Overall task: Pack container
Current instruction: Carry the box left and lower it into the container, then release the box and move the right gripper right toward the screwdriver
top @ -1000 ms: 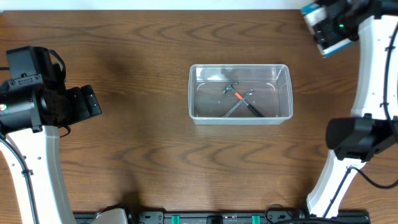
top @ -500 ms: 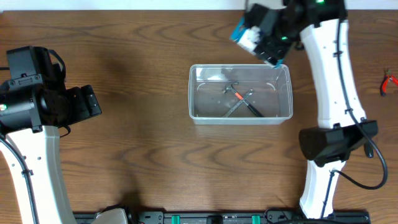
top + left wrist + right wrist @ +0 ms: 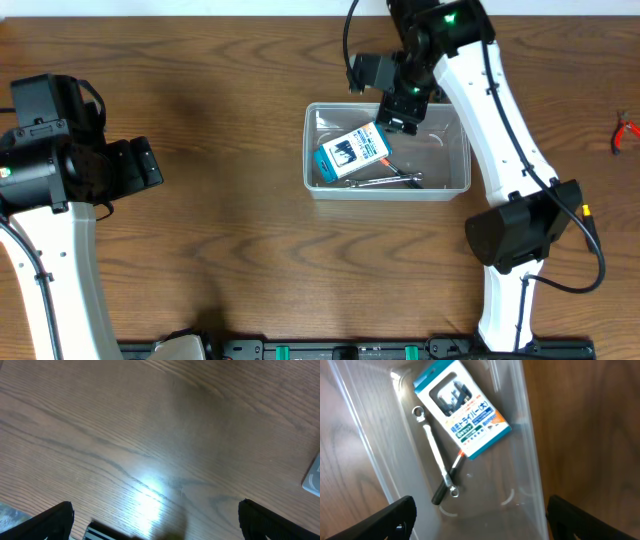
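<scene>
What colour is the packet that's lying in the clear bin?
The packet is teal with a white middle and orange corner; right wrist view shows it best.

Clear container (image 3: 440, 193), blue carded package (image 3: 353, 151) tilted inside, beside wrench (image 3: 385, 182)

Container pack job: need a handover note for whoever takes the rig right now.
Left gripper: open, empty, parked over bare table at the left side.
Right gripper: open, empty, above the container.
In the container: blue-and-white package, lying partly over the hammer, beside the wrench.
Done: those three items are packed.
Left: red pliers lie on the table at the far right edge, outside the container; likely the next pick for the right arm. No lid is in view.
</scene>
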You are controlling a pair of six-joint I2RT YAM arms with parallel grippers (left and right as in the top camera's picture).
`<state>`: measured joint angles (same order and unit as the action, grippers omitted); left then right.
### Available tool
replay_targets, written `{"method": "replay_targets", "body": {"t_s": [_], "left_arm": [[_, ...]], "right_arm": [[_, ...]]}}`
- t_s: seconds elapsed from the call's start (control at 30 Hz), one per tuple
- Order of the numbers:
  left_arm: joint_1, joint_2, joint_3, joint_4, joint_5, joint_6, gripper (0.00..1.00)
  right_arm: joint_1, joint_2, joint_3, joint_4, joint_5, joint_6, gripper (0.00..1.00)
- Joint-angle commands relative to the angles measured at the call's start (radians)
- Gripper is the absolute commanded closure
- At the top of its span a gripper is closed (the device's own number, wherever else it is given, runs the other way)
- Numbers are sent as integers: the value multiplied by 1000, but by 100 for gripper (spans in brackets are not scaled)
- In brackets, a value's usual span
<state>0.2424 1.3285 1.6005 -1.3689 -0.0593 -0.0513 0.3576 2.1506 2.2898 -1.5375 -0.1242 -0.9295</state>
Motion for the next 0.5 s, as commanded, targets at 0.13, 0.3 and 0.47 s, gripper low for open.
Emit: {"method": "replay_targets", "body": {"t_s": [0.13, 0.3, 0.47], "left_arm": [[5, -2, 11, -3, -2, 6, 2], [5, -2, 11, -3, -2, 5, 2], [5, -2, 11, -3, -2, 5, 2]], "right_arm": [[3, -19, -33, 91, 6, 103, 1], [-30, -19, 6, 132, 182, 394, 1], [-115, -42, 25, 58, 195, 467, 1]]}}
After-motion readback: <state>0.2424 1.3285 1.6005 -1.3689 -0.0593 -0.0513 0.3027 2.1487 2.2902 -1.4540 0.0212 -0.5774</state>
